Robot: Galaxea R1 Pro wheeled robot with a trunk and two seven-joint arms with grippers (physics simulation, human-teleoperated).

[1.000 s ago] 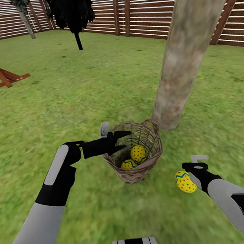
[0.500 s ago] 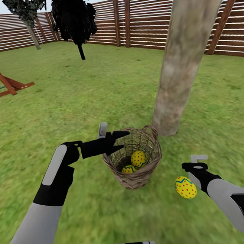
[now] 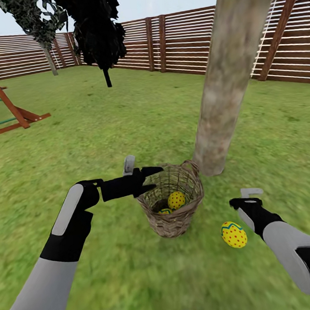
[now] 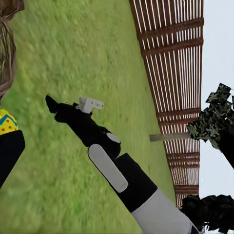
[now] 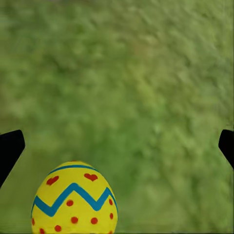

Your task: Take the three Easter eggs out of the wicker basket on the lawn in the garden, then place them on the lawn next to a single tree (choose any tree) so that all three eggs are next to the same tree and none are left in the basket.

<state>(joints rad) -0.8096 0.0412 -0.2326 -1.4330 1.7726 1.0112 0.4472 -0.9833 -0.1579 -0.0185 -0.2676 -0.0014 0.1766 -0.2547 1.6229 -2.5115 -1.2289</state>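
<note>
Where the head view looks down over both arms, the wicker basket (image 3: 171, 205) stands on the lawn (image 3: 100, 132) just beside the foot of the tree (image 3: 224, 82), its far rim close to the trunk. Two Easter eggs lie inside it: one egg (image 3: 176, 200) shows plainly against the inner wall, and a second egg (image 3: 165, 211) is mostly hidden low beside it. The third egg (image 3: 234, 234) lies on the grass on the robot's right of the basket, apart from it and near the same trunk. The left gripper (image 3: 150, 179) hangs level over the basket's near-left rim with its two fingers spread and nothing between them. The right gripper (image 3: 236, 205) is just beside the third egg and not closed on it; from here I cannot tell how far its fingers stand apart. A wooden fence (image 3: 176, 34) closes the far edge of the lawn, with a black-foliage tree (image 3: 96, 28) before it and a red-brown play frame (image 3: 3, 108) at the left edge.

In the left wrist view, the right arm (image 4: 112, 165) reaches across the grass, and part of an egg (image 4: 7, 122) shows beside a dark fingertip (image 4: 9, 153).

In the right wrist view, the third egg (image 5: 73, 200) rests on the grass between two dark fingertips (image 5: 9, 148) set wide apart, touching neither: the pincer is released.
</note>
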